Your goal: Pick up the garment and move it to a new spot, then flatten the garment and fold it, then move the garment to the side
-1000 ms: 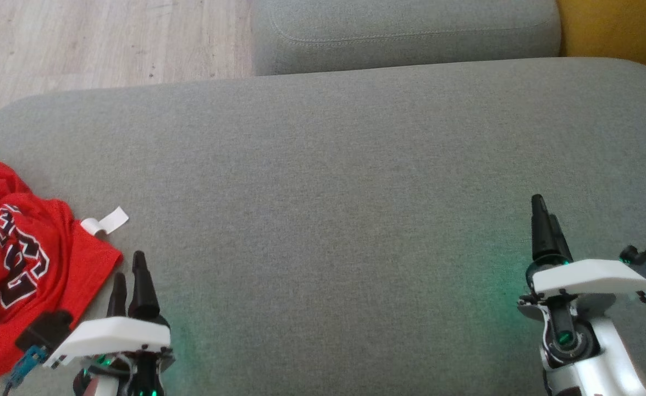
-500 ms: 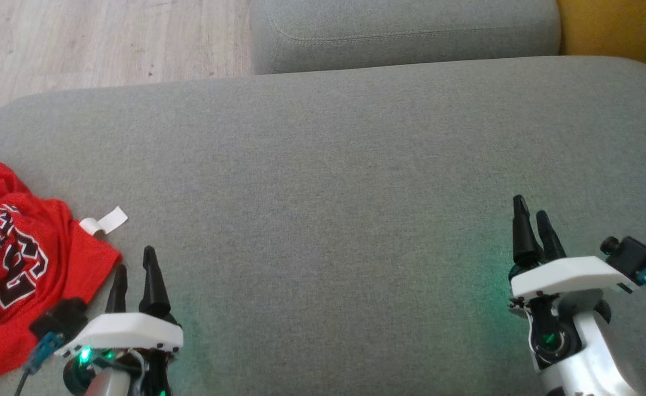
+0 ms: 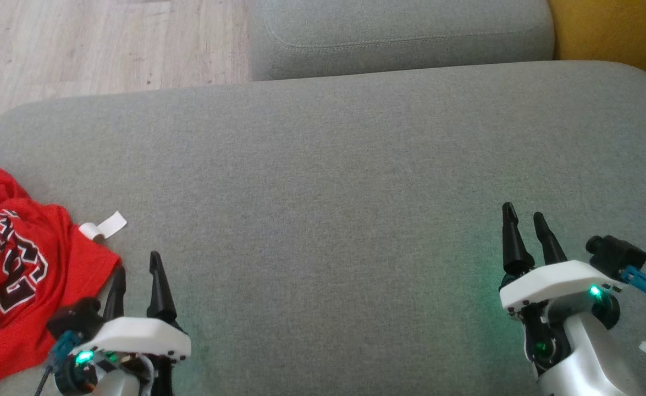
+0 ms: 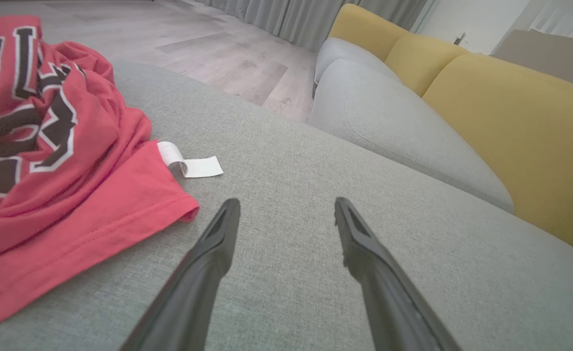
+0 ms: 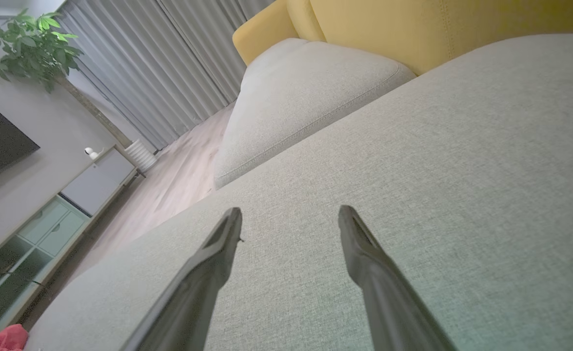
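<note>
The right jaws have slid toward the middle and turned, so both dark fingers (image 3: 512,242) show now. The left jaws have turned too. Both jaws are wide open and hold nothing. The red jersey (image 3: 15,264) has not moved. It lies crumpled on the grey sofa seat (image 3: 323,181), just left of the left jaws. The pick-up has not started yet.

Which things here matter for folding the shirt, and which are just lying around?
For the job: red garment, left gripper, right gripper, grey cushion under it.
Just lying about: white paper slip at the garment's edge, yellow sofa back, potted plant.
</note>
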Robot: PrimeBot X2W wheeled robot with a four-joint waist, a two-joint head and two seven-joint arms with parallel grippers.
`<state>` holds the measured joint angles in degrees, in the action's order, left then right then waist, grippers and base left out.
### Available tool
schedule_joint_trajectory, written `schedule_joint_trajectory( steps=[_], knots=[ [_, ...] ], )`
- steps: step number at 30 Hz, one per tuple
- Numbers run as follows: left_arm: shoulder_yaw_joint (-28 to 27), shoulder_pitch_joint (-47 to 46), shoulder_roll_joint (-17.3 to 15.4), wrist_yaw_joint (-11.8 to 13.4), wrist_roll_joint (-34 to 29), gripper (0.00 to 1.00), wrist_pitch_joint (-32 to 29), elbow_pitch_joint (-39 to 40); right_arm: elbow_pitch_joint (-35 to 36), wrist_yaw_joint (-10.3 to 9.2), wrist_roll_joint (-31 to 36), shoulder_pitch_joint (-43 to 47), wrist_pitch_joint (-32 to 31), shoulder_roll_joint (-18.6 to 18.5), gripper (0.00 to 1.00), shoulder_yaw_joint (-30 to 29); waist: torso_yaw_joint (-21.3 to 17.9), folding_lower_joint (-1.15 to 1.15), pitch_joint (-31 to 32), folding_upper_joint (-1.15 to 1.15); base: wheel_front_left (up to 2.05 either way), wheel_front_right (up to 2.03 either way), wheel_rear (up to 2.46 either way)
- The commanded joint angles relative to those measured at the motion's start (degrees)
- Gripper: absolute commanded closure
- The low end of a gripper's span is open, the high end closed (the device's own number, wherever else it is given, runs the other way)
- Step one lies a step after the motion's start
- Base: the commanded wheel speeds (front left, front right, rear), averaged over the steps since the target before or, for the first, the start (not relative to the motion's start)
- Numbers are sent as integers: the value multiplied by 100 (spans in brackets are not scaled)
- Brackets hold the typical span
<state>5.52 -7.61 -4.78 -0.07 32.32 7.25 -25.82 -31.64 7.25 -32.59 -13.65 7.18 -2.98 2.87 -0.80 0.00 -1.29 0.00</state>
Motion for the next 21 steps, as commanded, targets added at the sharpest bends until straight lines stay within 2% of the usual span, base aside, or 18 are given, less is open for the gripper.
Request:
schedule_joint_trajectory(
  steps=[1,21],
  knots=[
    [-95,-114,-116,52,-164,0,85,119,143,18,182,-234,88,-18,0,65,-1,0,3,0,0,0,0],
    [175,-326,-201,315,-1650,0,421,15,80,21,1799,-366,426,17,0,154,-34,0,-121,0,0,0,0]
  ],
)
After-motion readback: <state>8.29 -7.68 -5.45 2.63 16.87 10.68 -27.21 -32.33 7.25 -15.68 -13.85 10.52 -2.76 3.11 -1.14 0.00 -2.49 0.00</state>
